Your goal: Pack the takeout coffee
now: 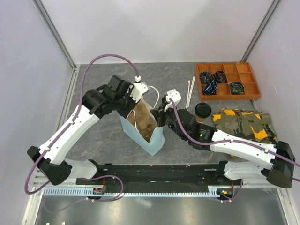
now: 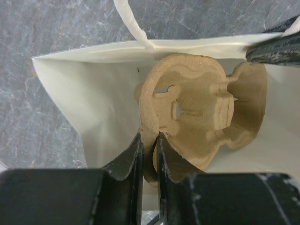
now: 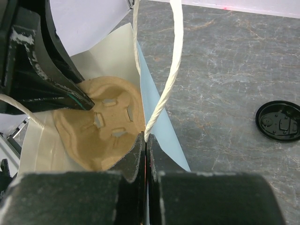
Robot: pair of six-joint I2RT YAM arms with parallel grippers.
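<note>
Top view: coffee [image 1: 202, 110] is sitting outside, at 3 o'clock of the bag [image 1: 154, 143]; I reckon the bag could be tipping or tearing if both arms are tugging. Left wrist: left gripper [image 2: 149, 140] is pinching the carrier [image 2: 197, 112] rim, jaws narrow. Right wrist only: right gripper [image 3: 146, 139] is clamping shut on the bag rim.

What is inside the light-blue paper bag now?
Inside the bag is the tan pulp carrier, pinched at its rim by the left gripper. The carrier hides the bag's bottom.
</note>
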